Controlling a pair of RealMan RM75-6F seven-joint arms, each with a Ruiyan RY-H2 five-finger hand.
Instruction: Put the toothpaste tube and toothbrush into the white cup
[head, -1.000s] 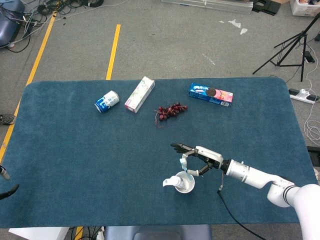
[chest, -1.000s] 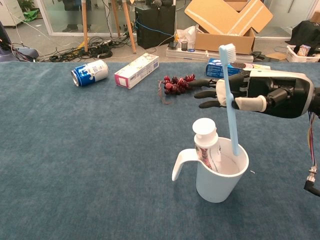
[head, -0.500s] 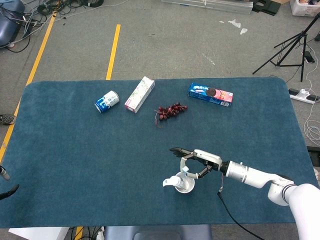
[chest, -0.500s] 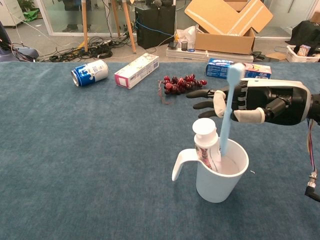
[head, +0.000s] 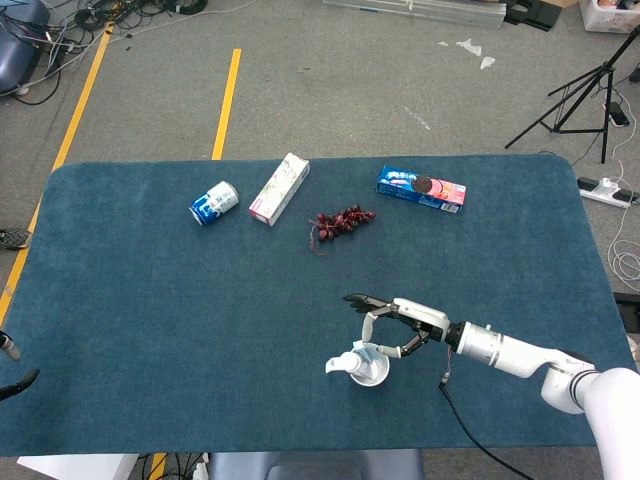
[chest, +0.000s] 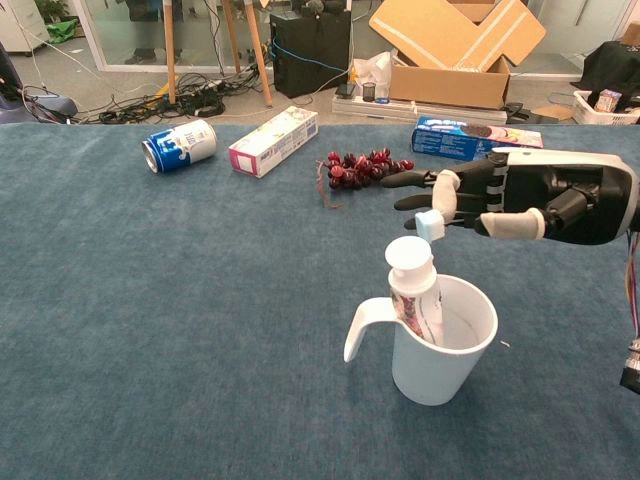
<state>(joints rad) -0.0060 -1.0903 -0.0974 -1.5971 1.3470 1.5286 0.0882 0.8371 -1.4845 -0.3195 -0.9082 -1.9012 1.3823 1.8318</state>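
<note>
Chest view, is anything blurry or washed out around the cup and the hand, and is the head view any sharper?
Chest view: the cup and toothpaste tube are sharp and evenly lit, without harsh glare; the toothbrush by the right hand shows only as a small pale blue end. Head view: even, soft light, but the cup is small and its contents are hard to make out.

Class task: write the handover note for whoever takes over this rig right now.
Left hand: only dark tips show at the head view's edge; state unclear.
Right hand: fingers spread just above the white cup. The toothbrush has its top end at the fingers; grip unclear.
Done: toothpaste tube stands in the cup. The toothbrush's lower end appears to be inside too.
Left: confirm the toothbrush is released, then withdraw the hand.
</note>
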